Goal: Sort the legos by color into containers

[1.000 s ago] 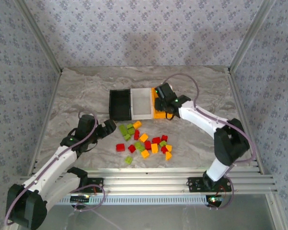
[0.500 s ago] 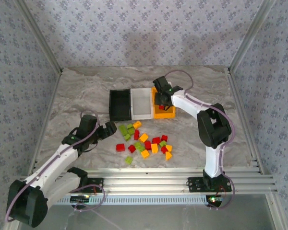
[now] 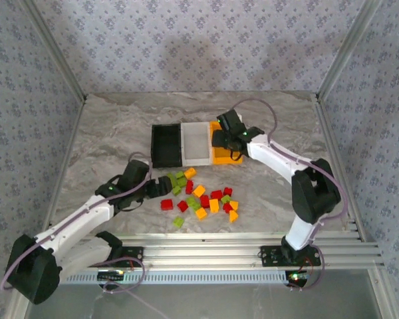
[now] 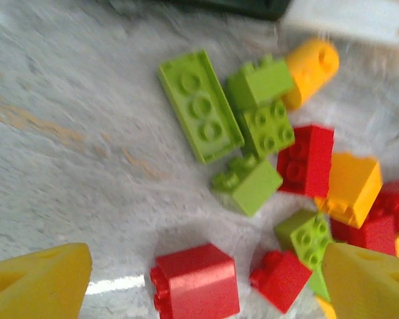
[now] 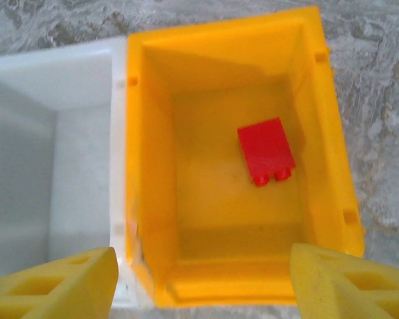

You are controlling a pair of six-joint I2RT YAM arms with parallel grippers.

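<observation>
Marbled surface (image 3: 106,126) is carrying bricks (image 3: 199,196) before three bins (image 3: 166,146), the left tool (image 3: 161,188) hovering nearby. Its wrist view is showing it spread over a red brick (image 4: 194,279), seemingly light, hard, slick; pinch flat sides. Right tool (image 5: 203,282), in its wrist view, is hanging spread above the orange bin (image 5: 153,199) holding a second brick (image 5: 266,151).

Three joined bins (image 3: 196,143), one red brick (image 5: 266,151) in the yellow one, perhaps twenty loose bricks (image 3: 199,191)
</observation>
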